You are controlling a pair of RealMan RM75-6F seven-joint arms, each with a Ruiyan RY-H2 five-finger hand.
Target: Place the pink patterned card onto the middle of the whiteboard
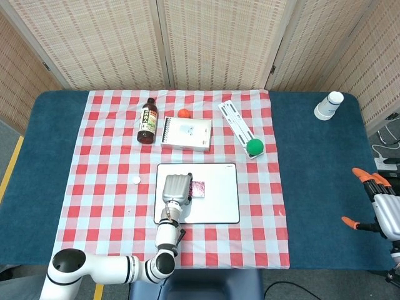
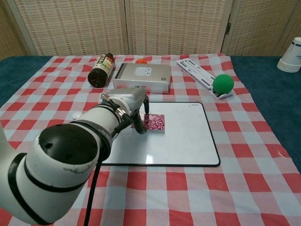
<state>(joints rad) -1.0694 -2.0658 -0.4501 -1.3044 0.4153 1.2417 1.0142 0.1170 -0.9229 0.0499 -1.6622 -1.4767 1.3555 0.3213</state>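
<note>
The pink patterned card (image 1: 198, 187) (image 2: 154, 122) hangs just over the whiteboard (image 1: 215, 206) (image 2: 178, 141), a little left of its middle. My left hand (image 1: 175, 187) (image 2: 133, 104) pinches the card's left edge from above the board's left half. My right hand (image 1: 379, 205) shows only in the head view, at the far right over the blue table, with its fingers spread and nothing in them.
Behind the whiteboard lie a white box (image 1: 186, 134), a dark bottle (image 1: 147, 121), a small orange ball (image 1: 183, 113) and a white strip with a green ball (image 1: 254, 147). A white cup (image 1: 329, 105) stands at the back right. A small white disc (image 1: 135, 180) lies left of the board.
</note>
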